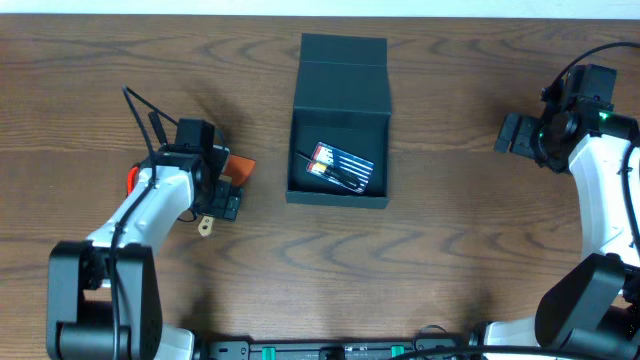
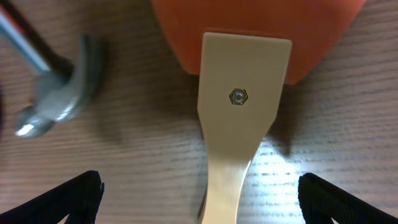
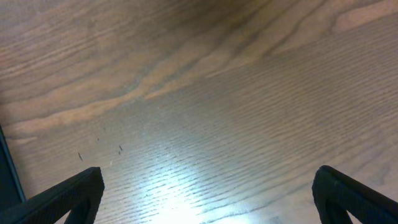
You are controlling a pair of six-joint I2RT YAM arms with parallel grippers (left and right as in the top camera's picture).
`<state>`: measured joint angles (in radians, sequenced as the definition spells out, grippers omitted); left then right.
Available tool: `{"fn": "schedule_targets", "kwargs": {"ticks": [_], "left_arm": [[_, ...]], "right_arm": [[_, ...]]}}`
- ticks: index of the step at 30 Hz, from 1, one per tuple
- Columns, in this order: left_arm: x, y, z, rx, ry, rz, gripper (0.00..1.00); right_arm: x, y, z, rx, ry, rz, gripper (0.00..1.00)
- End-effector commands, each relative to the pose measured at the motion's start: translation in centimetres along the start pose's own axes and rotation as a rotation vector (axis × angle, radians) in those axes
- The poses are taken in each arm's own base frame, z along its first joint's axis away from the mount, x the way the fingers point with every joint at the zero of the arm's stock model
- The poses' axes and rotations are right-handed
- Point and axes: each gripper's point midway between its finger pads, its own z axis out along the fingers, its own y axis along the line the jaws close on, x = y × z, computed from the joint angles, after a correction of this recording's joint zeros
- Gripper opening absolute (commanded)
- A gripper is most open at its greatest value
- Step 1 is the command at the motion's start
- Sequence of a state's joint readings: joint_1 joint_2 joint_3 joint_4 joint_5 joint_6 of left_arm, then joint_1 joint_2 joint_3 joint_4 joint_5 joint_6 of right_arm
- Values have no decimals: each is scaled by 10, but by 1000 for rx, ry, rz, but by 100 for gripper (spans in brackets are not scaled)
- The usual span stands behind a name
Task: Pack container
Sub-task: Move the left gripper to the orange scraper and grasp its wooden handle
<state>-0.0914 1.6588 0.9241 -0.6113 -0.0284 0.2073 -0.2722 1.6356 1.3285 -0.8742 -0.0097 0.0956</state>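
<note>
Gaping container (image 1: 336, 199), lid flap (image 1: 343, 55) folded back

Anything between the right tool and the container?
Nothing. In the overhead view the stretch from the right tool to the container is bare wood table. The right wrist view ahead of the tool also shows mostly wood grain.

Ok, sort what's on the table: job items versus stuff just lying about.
Job: container, open; packet inside it; orange scraper below the open left gripper.
Lying about: hammer beside the scraper, untouched, though possibly due for packing later.
</note>
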Motion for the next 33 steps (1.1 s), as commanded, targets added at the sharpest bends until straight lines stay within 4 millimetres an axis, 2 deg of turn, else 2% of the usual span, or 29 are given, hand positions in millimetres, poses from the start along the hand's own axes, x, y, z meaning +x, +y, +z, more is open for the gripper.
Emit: {"fn": "schedule_targets", "kwargs": {"ticks": [1,7,19,24,33], "left_arm": [[3,-7,13,43,29,6,99],[3,-17,27,99,45,1,99],[-3,-17,27,100,20,-7,99],[-5,-23,26,136,11,-9,99],[10,-25,25,144,73,-34,99]], "right_arm": [[1,3,4,-9,7,-12,99],[1,3,4,-8,7,-12,99],[2,3,4,-8,7,-12,99],[2,3,4,-8,7,-12,99],[2,3,4,-8,7,-12,99]]}}
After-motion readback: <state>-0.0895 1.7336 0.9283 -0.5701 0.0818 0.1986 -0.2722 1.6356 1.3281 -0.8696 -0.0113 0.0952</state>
